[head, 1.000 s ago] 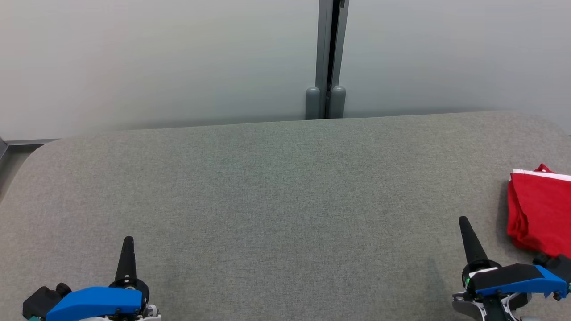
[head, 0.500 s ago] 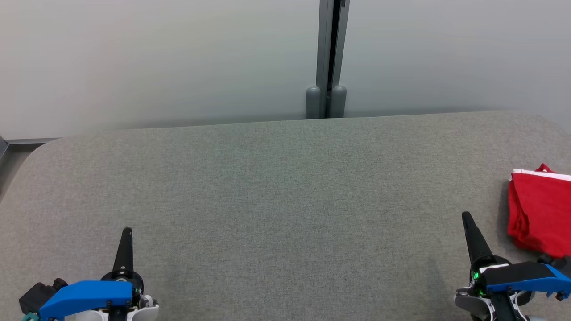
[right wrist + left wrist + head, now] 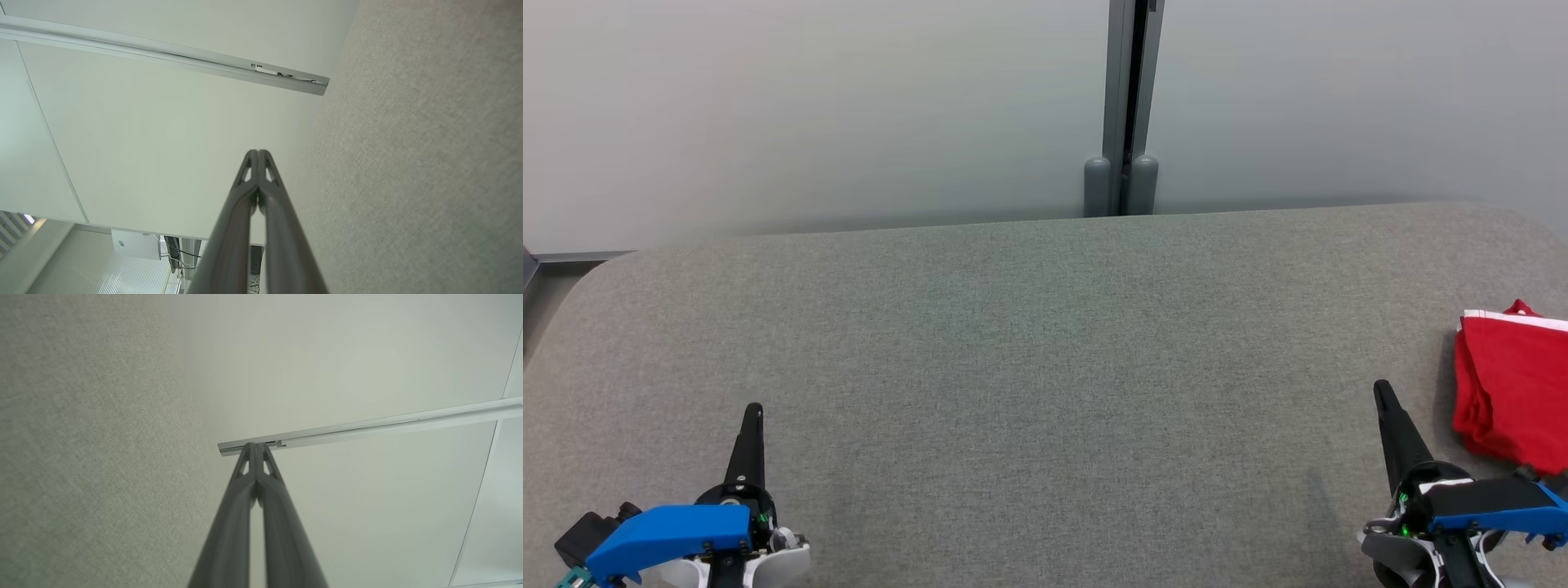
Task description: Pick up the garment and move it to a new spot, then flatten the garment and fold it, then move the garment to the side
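A folded red garment with a white band along its far edge lies at the right edge of the grey fabric surface, cut off by the head view's border. My right gripper stands just left of it, apart from the cloth, fingers pressed together and holding nothing. My left gripper sits at the lower left, far from the garment, also shut and empty. In the wrist views each pair of fingertips, the left and the right, meets at the tip above the surface, pointing toward the pale wall.
A pale wall with a grey vertical post rises right behind the surface's far edge. The surface's rounded left corner drops off toward a narrow strip of floor.
Both grippers have shifted slightly: their fingertips sit a little higher in the head view, and the right one has edged to the right. The garment has not moved.
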Available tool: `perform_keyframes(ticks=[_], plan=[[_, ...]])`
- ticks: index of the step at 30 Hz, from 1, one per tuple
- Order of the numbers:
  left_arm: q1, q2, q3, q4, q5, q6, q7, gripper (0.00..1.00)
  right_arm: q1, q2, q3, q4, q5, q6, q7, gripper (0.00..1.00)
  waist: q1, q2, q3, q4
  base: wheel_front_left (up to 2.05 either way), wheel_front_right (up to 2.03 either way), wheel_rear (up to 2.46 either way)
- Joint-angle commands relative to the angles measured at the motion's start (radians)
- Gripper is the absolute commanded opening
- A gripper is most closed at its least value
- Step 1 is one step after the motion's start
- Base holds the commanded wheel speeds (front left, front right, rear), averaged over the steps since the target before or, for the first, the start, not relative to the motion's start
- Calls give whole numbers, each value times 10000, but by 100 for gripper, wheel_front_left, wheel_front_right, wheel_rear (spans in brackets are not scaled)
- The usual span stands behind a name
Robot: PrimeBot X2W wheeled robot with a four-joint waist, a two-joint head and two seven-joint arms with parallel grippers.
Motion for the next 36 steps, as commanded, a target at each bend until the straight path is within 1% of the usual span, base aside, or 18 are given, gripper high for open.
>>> perform_keyframes(ticks=[1, 27, 36], plan=[[-219, -7, 89, -106, -240, 10, 93, 0, 66, -66, -31, -128, 263, 3, 81, 0, 0, 0, 3, 2, 0, 0, 0], [-431, -31, 233, -343, -1961, 14, 573, 0, 125, -73, -204, -471, 2127, 4, 568, 0, 0, 0, 39, 29, 0, 0, 0], [-414, -32, 231, -337, -1936, 14, 574, 0, 125, -73, -199, -472, 2099, 4, 571, 0, 0, 0, 40, 30, 0, 0, 0]])
